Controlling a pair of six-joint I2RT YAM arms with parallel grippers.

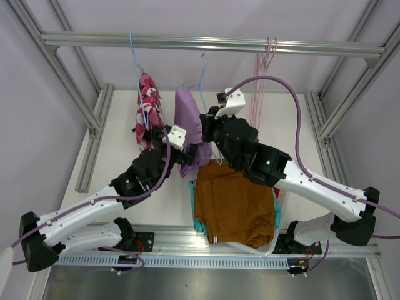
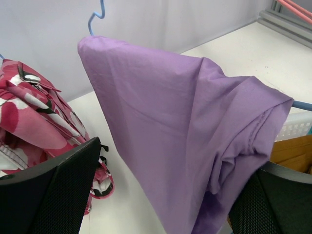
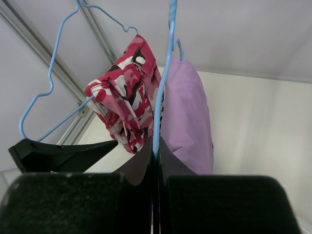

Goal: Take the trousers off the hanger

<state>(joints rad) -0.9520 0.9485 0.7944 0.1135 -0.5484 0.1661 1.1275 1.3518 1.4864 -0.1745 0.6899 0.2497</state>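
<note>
Top external view, left to right: the camouflage trousers [image 1: 148, 109], a pink-white-black print in bunched, stiffish folds with visible seams, hang doubled over a thin blue wire hanger [image 1: 134, 59] hooked on the aluminium rail [image 1: 212, 44], not yet removed. Next is the left gripper [image 2: 179, 157], jaws spread wide with nothing clamped. Its black mesh-faced fingers [image 2: 53, 195] stand either side of the lower drape of the lilac trousers [image 2: 185, 126], which are smooth, thin, matte cloth in soft creases, draped over their own hanger and also not yet off. Just right of that the right gripper [image 3: 156, 153] is pinched tight on a straight run of blue hanger wire [image 3: 165, 68] beside the lilac pair. This is probably that pair's hanger, held steady so the cloth can be pulled off. Below and right, a white lattice basket [image 2: 294, 127] holds the rust-brown trousers [image 1: 234, 203] spread flat on top, a heavier weave with broad folds. The teal trousers [image 1: 199, 226] peek out beneath at the edges. Only a bit of red is visible at the basket's right edge, possibly a buried pair. Far right on the rail hang bare pink hangers [image 1: 265, 56]. Judged progress: at least two pairs are off and binned, the lilac is in hand, and the camouflage is left after it.
</note>
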